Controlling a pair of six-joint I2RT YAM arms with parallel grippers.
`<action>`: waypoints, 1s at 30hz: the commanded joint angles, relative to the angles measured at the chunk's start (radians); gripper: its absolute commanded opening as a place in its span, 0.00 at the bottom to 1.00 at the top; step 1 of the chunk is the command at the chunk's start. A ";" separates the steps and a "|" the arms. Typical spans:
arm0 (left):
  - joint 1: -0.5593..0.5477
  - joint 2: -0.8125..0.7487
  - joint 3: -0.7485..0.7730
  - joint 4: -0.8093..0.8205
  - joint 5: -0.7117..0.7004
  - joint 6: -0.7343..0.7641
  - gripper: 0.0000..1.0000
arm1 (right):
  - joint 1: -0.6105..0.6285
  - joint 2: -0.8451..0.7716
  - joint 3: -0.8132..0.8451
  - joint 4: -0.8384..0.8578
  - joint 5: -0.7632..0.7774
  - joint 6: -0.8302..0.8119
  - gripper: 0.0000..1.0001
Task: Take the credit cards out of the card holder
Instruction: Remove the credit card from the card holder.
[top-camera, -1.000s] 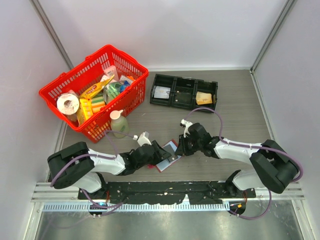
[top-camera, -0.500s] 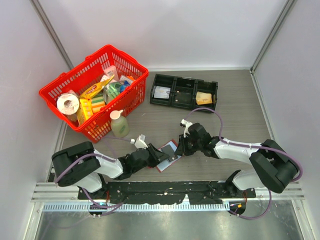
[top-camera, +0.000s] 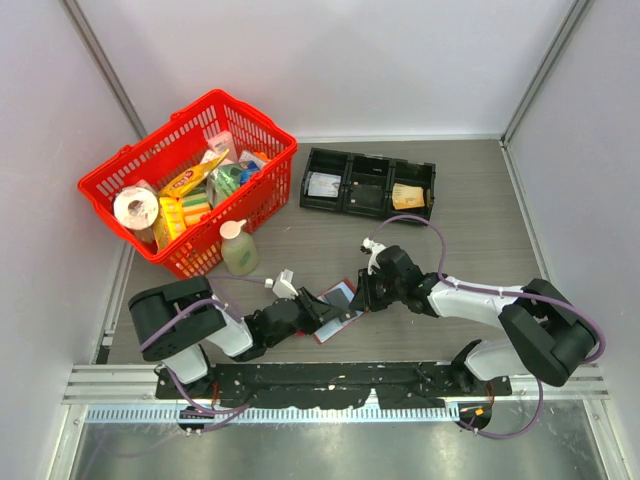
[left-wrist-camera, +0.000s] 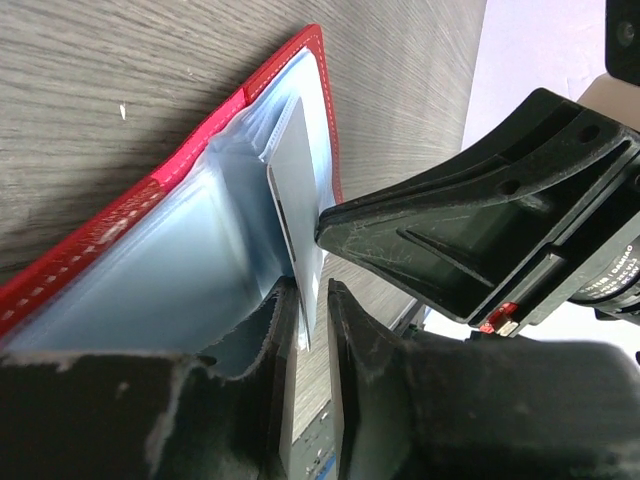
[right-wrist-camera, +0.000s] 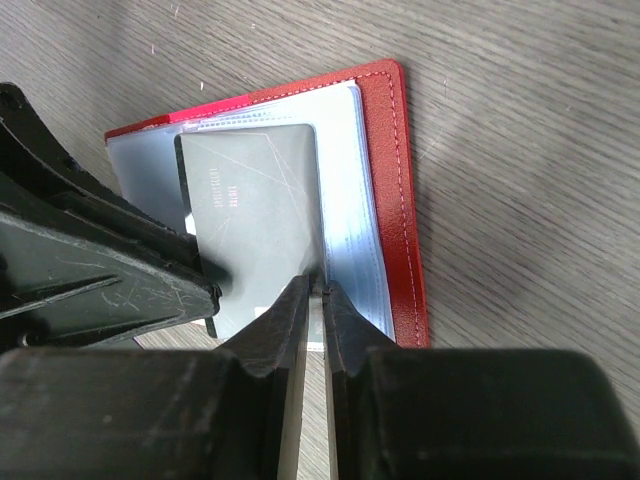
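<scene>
Two low arms (top-camera: 235, 335) (top-camera: 470, 298) at card holder (top-camera: 338, 312)

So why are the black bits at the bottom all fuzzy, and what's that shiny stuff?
Left wrist view: the left end effector sits too close to the lens, so it blurs; right wrist view: same for the right end effector, and light glints on the card holder sleeves; top view: sharp, evenly lit.
</scene>
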 joint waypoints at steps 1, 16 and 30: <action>-0.011 0.001 -0.003 0.136 0.002 -0.009 0.15 | 0.000 0.020 -0.011 0.005 0.003 -0.004 0.16; -0.016 -0.076 -0.080 0.138 -0.001 -0.069 0.00 | -0.007 0.122 0.001 -0.050 0.083 -0.015 0.01; -0.017 -0.185 -0.153 0.055 -0.008 -0.107 0.00 | -0.047 0.088 0.001 -0.084 0.091 -0.018 0.01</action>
